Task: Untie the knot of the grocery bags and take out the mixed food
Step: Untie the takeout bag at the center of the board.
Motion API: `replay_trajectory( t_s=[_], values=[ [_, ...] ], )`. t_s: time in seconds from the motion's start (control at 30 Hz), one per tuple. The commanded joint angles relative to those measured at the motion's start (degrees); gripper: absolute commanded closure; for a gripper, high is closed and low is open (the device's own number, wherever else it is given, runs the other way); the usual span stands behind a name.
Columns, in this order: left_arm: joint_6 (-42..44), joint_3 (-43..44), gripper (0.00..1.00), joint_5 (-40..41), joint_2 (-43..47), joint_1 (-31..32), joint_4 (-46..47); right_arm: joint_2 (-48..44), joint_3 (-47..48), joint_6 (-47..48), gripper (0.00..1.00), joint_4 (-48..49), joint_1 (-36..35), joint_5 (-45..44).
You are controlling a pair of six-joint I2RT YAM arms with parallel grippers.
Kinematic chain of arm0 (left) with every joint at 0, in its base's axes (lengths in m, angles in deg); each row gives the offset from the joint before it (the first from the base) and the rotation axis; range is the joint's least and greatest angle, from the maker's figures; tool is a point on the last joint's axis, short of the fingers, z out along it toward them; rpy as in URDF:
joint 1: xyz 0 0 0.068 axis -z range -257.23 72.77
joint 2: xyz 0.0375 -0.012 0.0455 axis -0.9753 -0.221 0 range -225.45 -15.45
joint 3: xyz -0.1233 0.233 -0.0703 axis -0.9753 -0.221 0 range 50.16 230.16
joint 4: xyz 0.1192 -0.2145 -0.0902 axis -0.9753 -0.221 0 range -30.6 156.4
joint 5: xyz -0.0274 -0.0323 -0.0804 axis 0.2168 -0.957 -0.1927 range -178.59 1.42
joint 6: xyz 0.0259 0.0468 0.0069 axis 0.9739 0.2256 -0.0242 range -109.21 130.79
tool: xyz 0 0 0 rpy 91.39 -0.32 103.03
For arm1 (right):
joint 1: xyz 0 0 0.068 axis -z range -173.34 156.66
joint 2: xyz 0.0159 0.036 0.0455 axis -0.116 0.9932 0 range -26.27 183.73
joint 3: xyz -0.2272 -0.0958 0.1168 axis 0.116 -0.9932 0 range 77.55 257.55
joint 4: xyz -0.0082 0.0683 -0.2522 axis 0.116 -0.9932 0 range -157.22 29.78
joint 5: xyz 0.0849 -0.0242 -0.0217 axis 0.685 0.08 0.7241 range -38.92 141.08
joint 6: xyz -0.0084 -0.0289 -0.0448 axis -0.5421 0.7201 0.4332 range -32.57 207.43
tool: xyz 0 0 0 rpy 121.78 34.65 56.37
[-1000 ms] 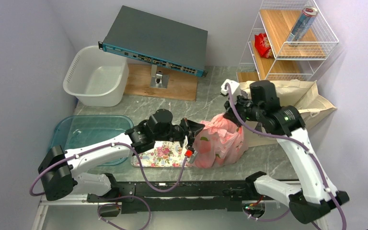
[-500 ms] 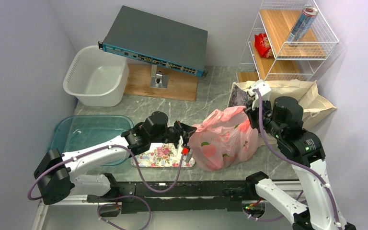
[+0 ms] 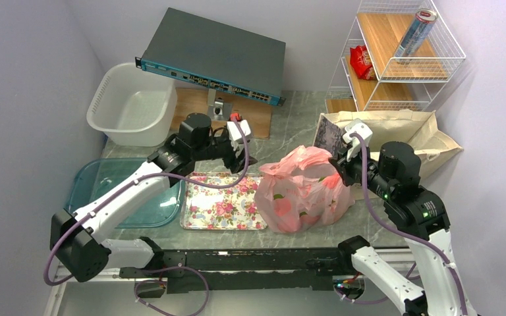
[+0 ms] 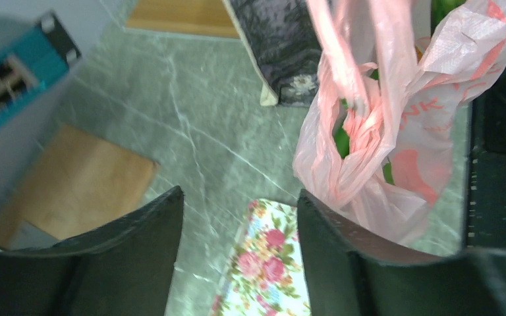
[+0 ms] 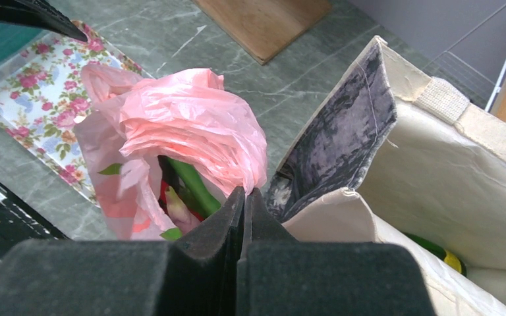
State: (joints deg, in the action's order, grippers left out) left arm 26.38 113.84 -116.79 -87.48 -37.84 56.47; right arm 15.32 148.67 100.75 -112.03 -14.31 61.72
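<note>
The pink plastic bag (image 3: 303,191) stands on the marble table, right of a floral tray. My right gripper (image 3: 337,164) is shut on the thin film at the bag's top right edge (image 5: 246,192). The bag's top is a crumpled pink bunch (image 5: 194,125); whether the knot is still tied there I cannot tell. Through a gap beside it show a green pepper (image 5: 194,187) and something red (image 5: 165,194). My left gripper (image 3: 244,155) hangs open above the table, left of the bag, with nothing between its fingers (image 4: 240,197). The beige canvas tote (image 3: 395,131) lies behind the bag, something green (image 5: 445,253) inside.
The floral tray (image 3: 224,201) lies left of the bag, a teal bin (image 3: 125,184) beyond it. A white basin (image 3: 132,108) and a network switch (image 3: 214,56) on a wooden stand are at the back. A wire shelf (image 3: 402,85) holds a can (image 3: 416,33) and a red packet (image 3: 361,61).
My left gripper let go of the bag's left side, opened, and drew up and back to the left. The right gripper kept its hold on the bag's top.
</note>
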Motion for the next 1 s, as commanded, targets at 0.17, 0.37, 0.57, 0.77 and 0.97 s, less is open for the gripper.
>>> replay_trajectory(
  t_s=[0.17, 0.37, 0.57, 0.77, 0.97],
  values=[
    [-9.6, 24.2, 0.01, 9.9, -6.9, 6.9, -13.8, 1.8, 2.1, -8.6, 1.00, 6.5, 0.2, 3.0],
    [-12.0, 30.9, 0.01, 19.5, -13.5, 16.2, -15.0, 3.6, 3.3, -10.1, 1.00, 8.7, 0.2, 4.2],
    [-12.0, 32.9, 0.01, 37.6, -20.4, 20.1, -18.5, 3.9, 5.5, -10.6, 1.00, 8.7, 0.2, 2.7],
    [-12.2, 32.6, 0.42, 43.8, -20.6, 13.7, -20.7, 2.1, 5.3, -9.0, 1.00, 7.3, 0.1, -0.7],
    [-7.4, 26.6, 0.47, 38.3, -11.8, 7.5, -18.5, 0.0, 4.1, -7.5, 1.00, 5.3, 0.2, -5.9]
  ],
)
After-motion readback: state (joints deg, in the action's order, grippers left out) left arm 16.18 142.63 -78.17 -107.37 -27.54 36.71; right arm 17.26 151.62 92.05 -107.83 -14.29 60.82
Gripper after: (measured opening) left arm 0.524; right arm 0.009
